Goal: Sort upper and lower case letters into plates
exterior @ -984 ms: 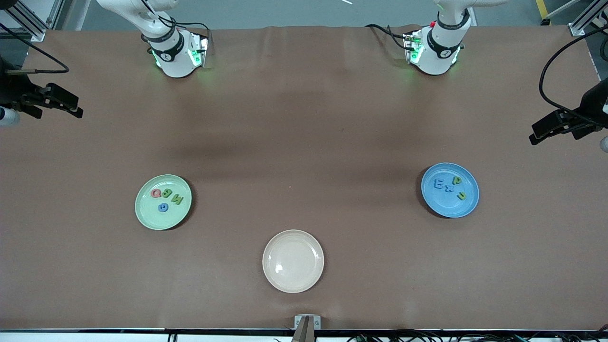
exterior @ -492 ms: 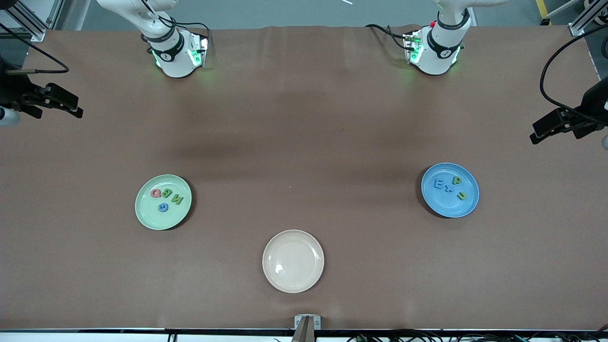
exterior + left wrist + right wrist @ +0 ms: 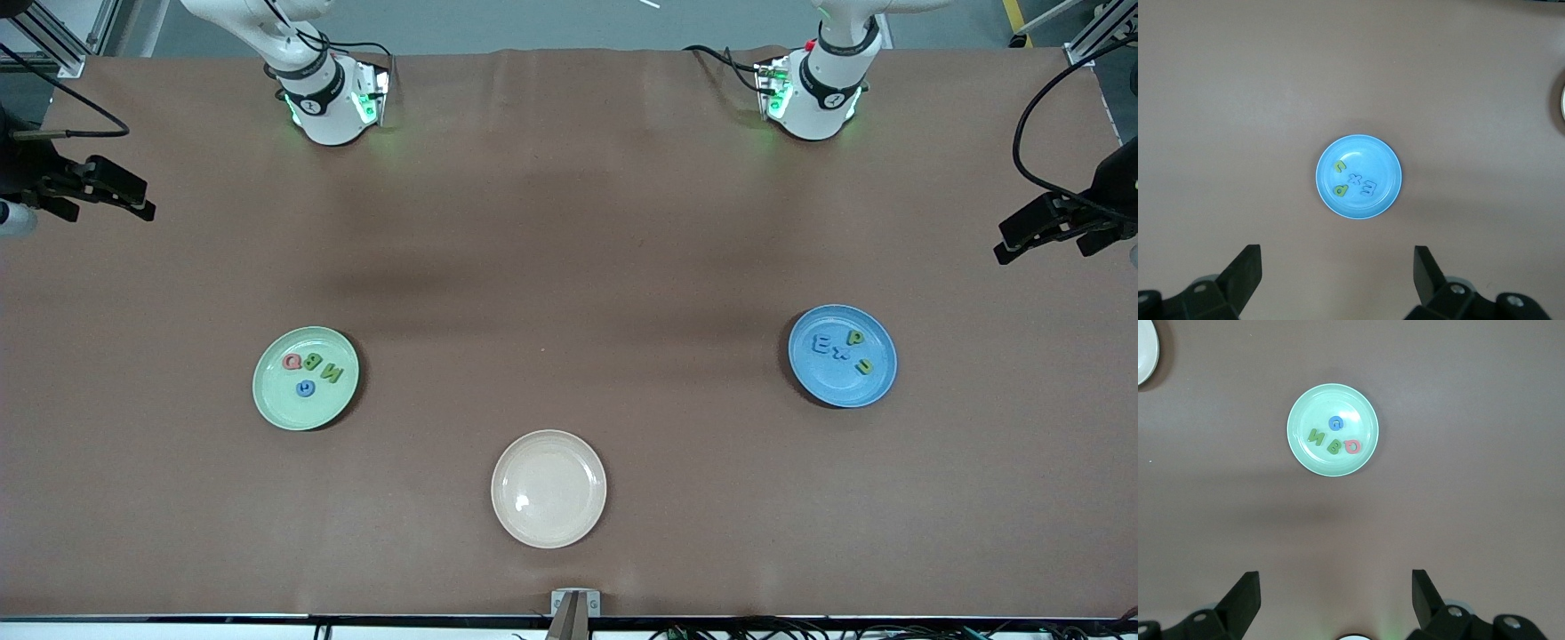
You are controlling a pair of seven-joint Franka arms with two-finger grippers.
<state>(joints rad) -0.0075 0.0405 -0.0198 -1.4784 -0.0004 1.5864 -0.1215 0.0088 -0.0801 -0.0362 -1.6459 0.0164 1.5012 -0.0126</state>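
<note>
Brown table (image 3: 569,249), front view: mint plate (image 3: 267,404) with four letters toward the right arm's end, blue plate (image 3: 876,387) with four toward the left arm's; cream plate (image 3: 548,529) bare. Left wrist view: left end effector (image 3: 1337,273) wide open, empty, high above the blue plate (image 3: 1388,157). Right wrist view: right end effector (image 3: 1335,597) likewise above the mint plate (image 3: 1301,403). Sorting appears complete; best to verify each letter's case and park clear.

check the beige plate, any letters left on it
No, the beige plate holds nothing; the letters sit in the green plate and the blue plate.
</note>
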